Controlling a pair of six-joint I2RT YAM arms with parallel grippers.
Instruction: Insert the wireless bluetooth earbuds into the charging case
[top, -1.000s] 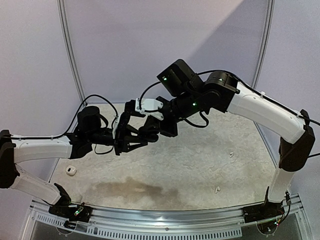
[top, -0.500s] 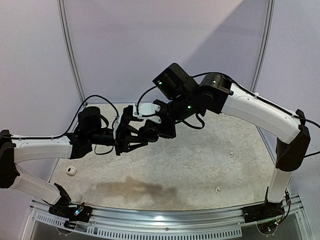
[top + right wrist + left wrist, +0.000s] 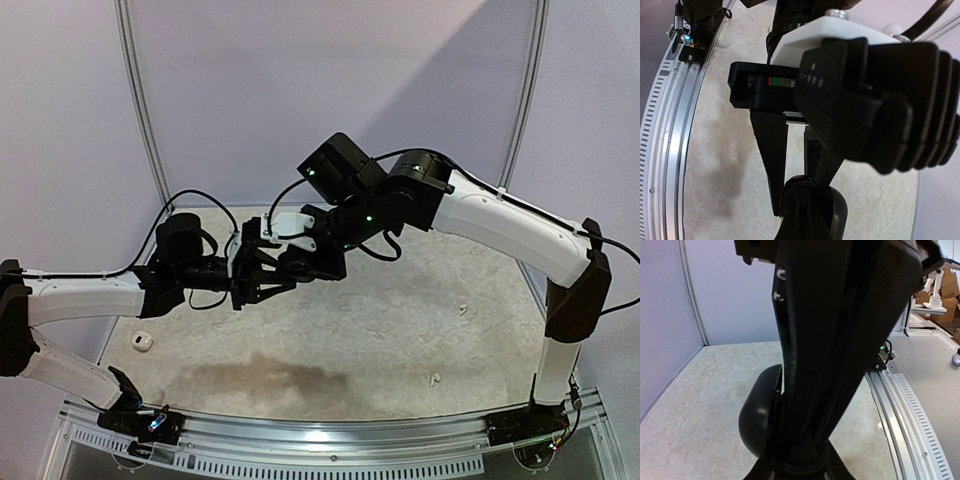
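Observation:
My left gripper (image 3: 284,274) hangs above the table, shut on a black charging case (image 3: 298,262). Its open lid (image 3: 760,415) shows at the left in the left wrist view. My right gripper (image 3: 300,266) comes down from the right with its shut fingers (image 3: 840,340) pressed into the case. Whether they hold a bud is hidden. In the right wrist view the right gripper (image 3: 807,189) meets the case (image 3: 839,212) between the left gripper's fingers (image 3: 770,150). Two white earbuds (image 3: 463,309) (image 3: 435,379) lie on the table at the right.
A small white case (image 3: 140,341) lies on the table near the left edge. A metal rail (image 3: 320,440) runs along the near edge, between the two arm bases. Purple walls close off the back and the sides.
The right arm's elbow and wrist have swung a little to the left, while its fingers stay at the case. The left arm has not moved.

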